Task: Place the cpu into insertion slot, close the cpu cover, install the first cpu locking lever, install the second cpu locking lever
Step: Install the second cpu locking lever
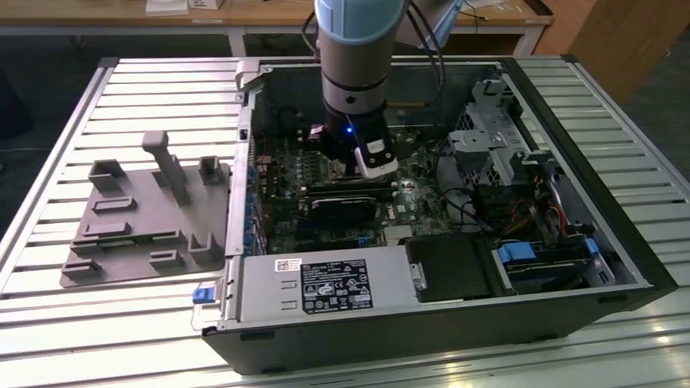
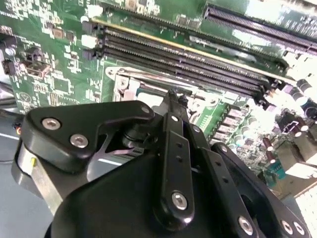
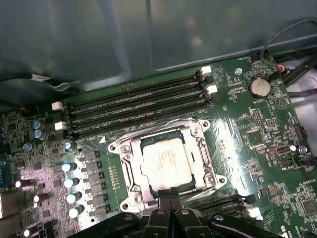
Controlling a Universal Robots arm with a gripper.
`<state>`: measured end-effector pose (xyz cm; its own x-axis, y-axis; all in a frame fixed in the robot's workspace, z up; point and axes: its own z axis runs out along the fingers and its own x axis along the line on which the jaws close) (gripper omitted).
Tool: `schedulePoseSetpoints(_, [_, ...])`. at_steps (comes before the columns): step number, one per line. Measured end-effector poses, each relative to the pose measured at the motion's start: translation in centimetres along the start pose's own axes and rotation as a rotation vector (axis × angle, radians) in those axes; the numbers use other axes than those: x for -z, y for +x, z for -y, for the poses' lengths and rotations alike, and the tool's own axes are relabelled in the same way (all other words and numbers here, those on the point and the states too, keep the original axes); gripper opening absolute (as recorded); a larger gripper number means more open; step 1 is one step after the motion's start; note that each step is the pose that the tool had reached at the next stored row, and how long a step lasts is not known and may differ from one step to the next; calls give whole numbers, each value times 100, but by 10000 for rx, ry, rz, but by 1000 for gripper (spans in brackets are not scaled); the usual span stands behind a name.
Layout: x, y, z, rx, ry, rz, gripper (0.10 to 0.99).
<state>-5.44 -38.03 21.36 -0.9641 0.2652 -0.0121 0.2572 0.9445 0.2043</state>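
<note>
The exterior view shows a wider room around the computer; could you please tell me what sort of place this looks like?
Probably a robotics lab or workshop bench. An open black desktop computer case lies on a slatted pale metal table, beside a grey moulded plastic fixture tray, with a light wooden desk behind.

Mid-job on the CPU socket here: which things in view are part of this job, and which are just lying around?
Part of the job:
- cpu, seated in the insertion slot
- cpu cover, down around the chip
- tool, at the socket's edge

Just lying about:
- grey fixture block beside the case
- memory slots
- coin battery
- power supply
- drive cage
</note>
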Motion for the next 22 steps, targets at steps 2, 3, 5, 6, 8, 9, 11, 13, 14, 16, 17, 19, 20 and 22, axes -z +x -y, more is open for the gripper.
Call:
schedulePoseSetpoints(2, [-9, 11, -40, 11, 173, 46, 102])
schedulePoseSetpoints(3, [-12, 16, -57, 16, 248, 66, 102])
schedulePoseSetpoints(5, [-17, 23, -83, 23, 343, 91, 102])
schedulePoseSetpoints(6, [-19, 21, -88, 25, 350, 93, 102])
schedulePoseSetpoints(8, [-23, 5, -101, 24, 354, 95, 102])
schedulePoseSetpoints(9, [-25, -8, -109, 24, 355, 95, 102])
schedulePoseSetpoints(11, [-31, -34, -127, 24, 356, 94, 102])
schedulePoseSetpoints(13, [-38, -57, -153, 24, 356, 94, 102])
schedulePoseSetpoints(14, [-42, -61, -163, 25, 356, 94, 102])
schedulePoseSetpoints(16, [-47, -62, -173, 83, 355, 83, 102])
schedulePoseSetpoints(17, [-50, -61, -178, 148, 354, 72, 102])
schedulePoseSetpoints(19, [-55, -58, -187, 296, 351, 43, 102])
schedulePoseSetpoints(20, [-58, -57, -192, 379, 350, 27, 102])
schedulePoseSetpoints(22, [-64, -53, -203, 536, 347, 0, 102])
